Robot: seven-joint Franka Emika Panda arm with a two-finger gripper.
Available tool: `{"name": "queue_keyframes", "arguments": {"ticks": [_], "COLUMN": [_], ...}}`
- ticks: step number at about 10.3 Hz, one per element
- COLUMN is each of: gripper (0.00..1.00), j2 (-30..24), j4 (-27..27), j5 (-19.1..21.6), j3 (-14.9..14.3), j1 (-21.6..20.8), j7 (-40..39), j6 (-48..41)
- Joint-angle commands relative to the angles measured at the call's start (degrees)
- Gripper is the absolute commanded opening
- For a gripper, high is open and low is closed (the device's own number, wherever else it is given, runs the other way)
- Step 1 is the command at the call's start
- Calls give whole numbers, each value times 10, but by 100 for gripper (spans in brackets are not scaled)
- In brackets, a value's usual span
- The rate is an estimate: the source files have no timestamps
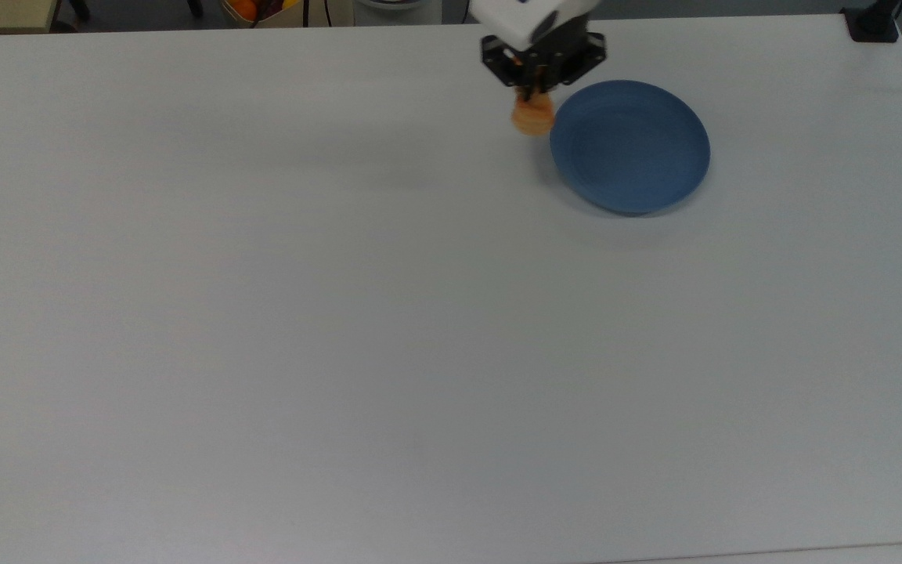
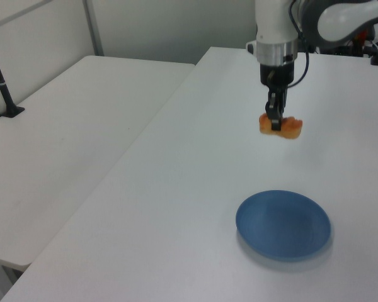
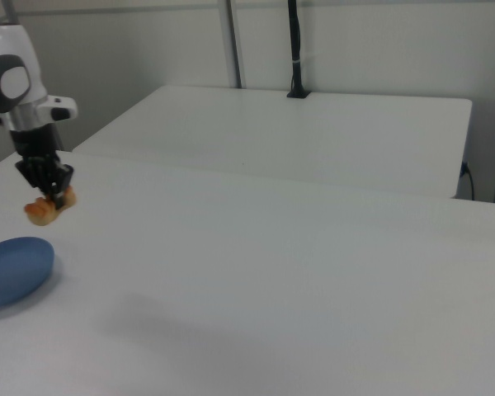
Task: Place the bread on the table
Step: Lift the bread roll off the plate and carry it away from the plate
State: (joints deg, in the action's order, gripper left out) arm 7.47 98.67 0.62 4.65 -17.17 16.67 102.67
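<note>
The orange-brown bread (image 2: 281,125) (image 1: 532,117) (image 3: 43,209) hangs in the air above the white table (image 1: 341,313), held from above by my gripper (image 2: 275,123) (image 1: 533,100) (image 3: 53,198), which is shut on it. In the top view the bread is just off the left rim of the blue plate (image 1: 629,146). In the left view it floats well beyond the blue plate (image 2: 283,224), and in the right view it hangs above and slightly right of the blue plate (image 3: 15,268). Nothing lies on the plate.
A second white table (image 2: 57,145) (image 3: 297,132) stands alongside, across a narrow gap. A black post (image 3: 295,49) rises at its far edge. Containers with orange items (image 1: 251,9) sit past the table's far edge in the top view.
</note>
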Motion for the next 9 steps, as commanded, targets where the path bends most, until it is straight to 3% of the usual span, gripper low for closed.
{"name": "queue_keyframes", "arguments": {"ticks": [1, 5, 9], "gripper": [0, 0, 0], "j2": [-19, -11, -1], "j4": [33, 70, 136], "j5": [5, 5, -3], "j3": [-65, -151, -170], "j1": [16, 53, 90], "j7": [-84, -199, -256], "j6": [-5, 37, 103]}}
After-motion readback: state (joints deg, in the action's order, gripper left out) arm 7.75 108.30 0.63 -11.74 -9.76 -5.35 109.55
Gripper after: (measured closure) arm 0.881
